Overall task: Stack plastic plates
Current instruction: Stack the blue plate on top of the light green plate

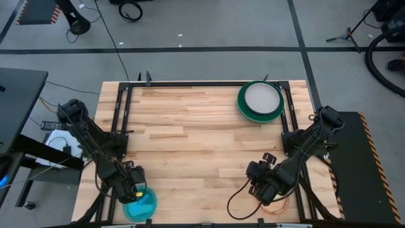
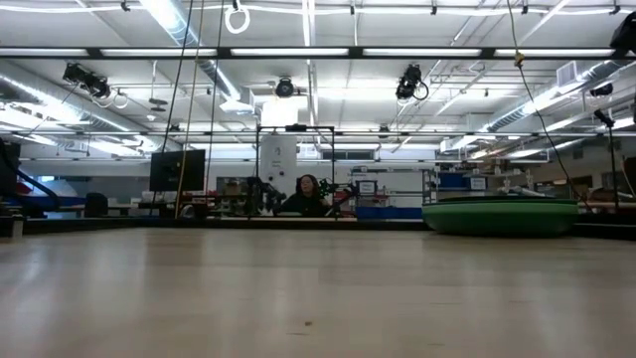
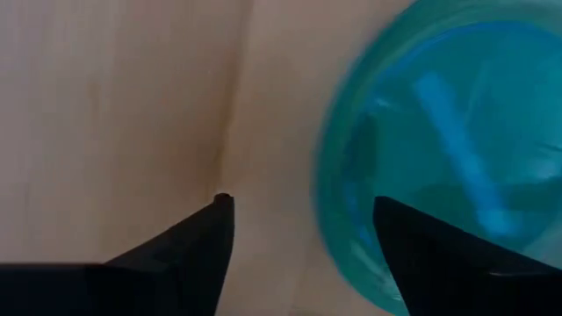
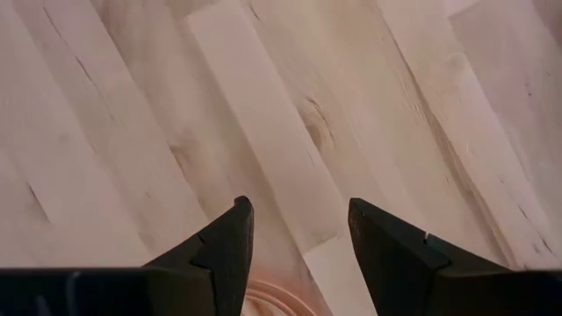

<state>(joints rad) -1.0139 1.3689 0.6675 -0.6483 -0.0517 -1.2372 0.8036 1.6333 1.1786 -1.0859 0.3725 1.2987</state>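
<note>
A small translucent blue plate (image 1: 140,205) lies flat at the table's near left corner. My left gripper (image 1: 133,189) is open just above its far rim. In the left wrist view the blue plate's rim (image 3: 327,202) runs between the fingers, one finger (image 3: 430,254) over the plate and the other over bare wood. My right gripper (image 4: 299,211) is open over the near right of the table (image 1: 266,185). A pinkish plate's edge (image 4: 274,305) shows low between its fingers (image 1: 282,206). A pale grey plate (image 1: 261,97) rests on a dark green plate (image 1: 242,107) at the far right.
A black frame rail (image 1: 190,84) runs along the table's far edge and down both sides. In the low view the green stack (image 2: 502,216) sits at the far right. Bare wood (image 1: 196,145) lies between the arms. A person (image 2: 308,195) sits far behind the table.
</note>
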